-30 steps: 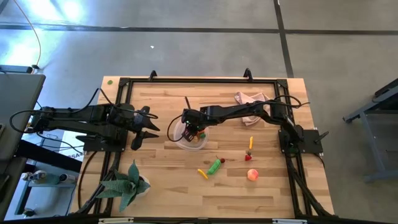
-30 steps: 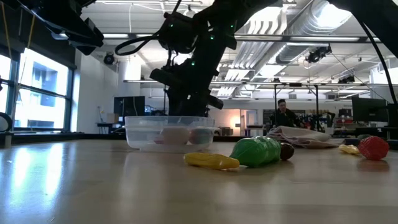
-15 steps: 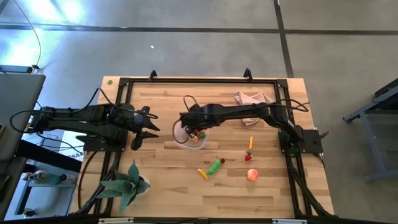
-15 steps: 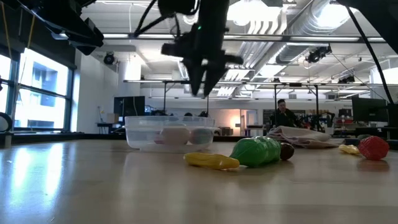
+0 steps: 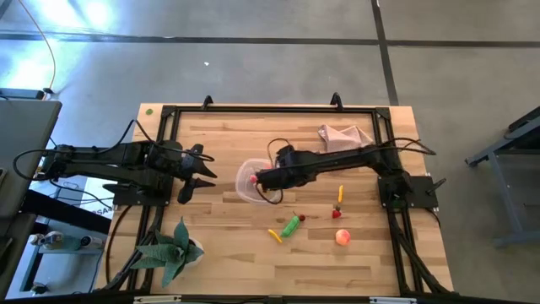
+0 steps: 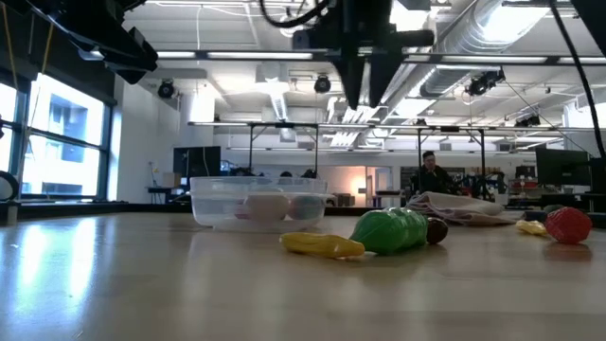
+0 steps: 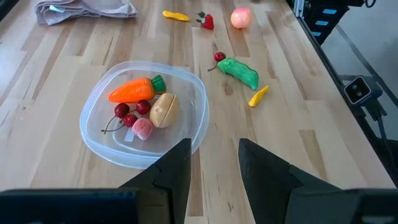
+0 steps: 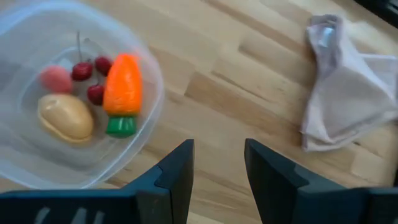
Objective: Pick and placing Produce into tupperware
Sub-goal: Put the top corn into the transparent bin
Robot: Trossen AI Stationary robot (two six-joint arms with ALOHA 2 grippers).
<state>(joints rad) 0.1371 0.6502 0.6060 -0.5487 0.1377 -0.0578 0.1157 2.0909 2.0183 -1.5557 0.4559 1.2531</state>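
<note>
The clear round tupperware (image 5: pixel 247 187) stands mid-table and holds an orange carrot (image 8: pixel 122 87), red cherries (image 8: pixel 87 71), a tan lump (image 8: pixel 65 117) and a pink piece (image 7: pixel 143 127). My right gripper (image 8: pixel 217 146) hangs open and empty above the tub's right side (image 5: pixel 263 177), high over the table in the low view (image 6: pixel 365 90). My left gripper (image 7: pixel 214 144) waits open to the tub's left (image 5: pixel 198 173). A green pepper (image 5: pixel 292 225), a yellow piece (image 5: pixel 273 236), a peach-pink fruit (image 5: pixel 342 238) and a red strawberry (image 5: pixel 339 213) lie on the table.
A pink cloth (image 5: pixel 342 135) lies near the far right corner. A second yellow piece (image 5: pixel 341 192) lies right of the tub. A green spiky plant (image 5: pixel 173 249) stands at the near left edge. A black frame rims the table.
My right gripper has risen out of the tub and swung toward the table's right, and now hangs well above the rim. The carrot lies in the tub among the other pieces.
</note>
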